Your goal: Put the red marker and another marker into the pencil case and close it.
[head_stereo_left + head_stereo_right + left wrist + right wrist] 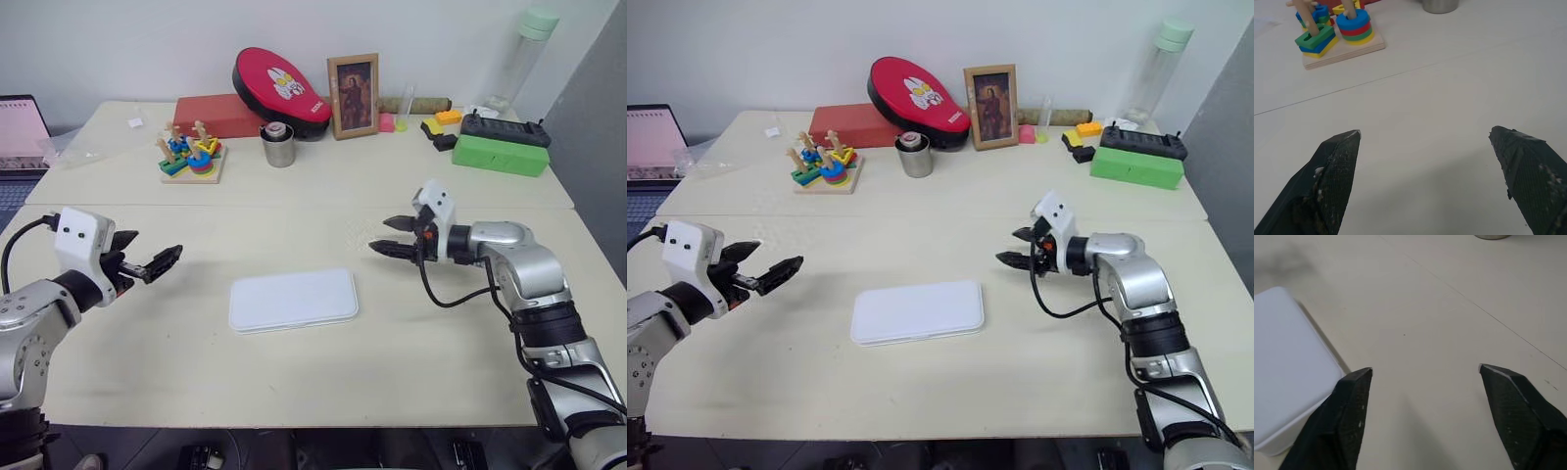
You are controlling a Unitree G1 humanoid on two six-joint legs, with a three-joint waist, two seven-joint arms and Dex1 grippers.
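The left gripper is hovering over bare table at the left, its two black, wedge-shaped, rough-textured fingers standing spread wide with nothing between them. Beyond it, a wooden stacking toy with glossy coloured rings is sitting on a square board, and a small brushed-metal cup is standing next to it. The pencil case is lying flat at the middle of the near table, lid shut, well apart from both grippers: a smooth, matte white plastic slab, rectangular with rounded corners and a faint seam running round its edge. Behind it, a red padded oval pouch is leaning beside a wood-framed picture. The right gripper is hovering to the right of the case, pointing toward it, its fingers parted and empty. A green rectangular box is resting at the far right
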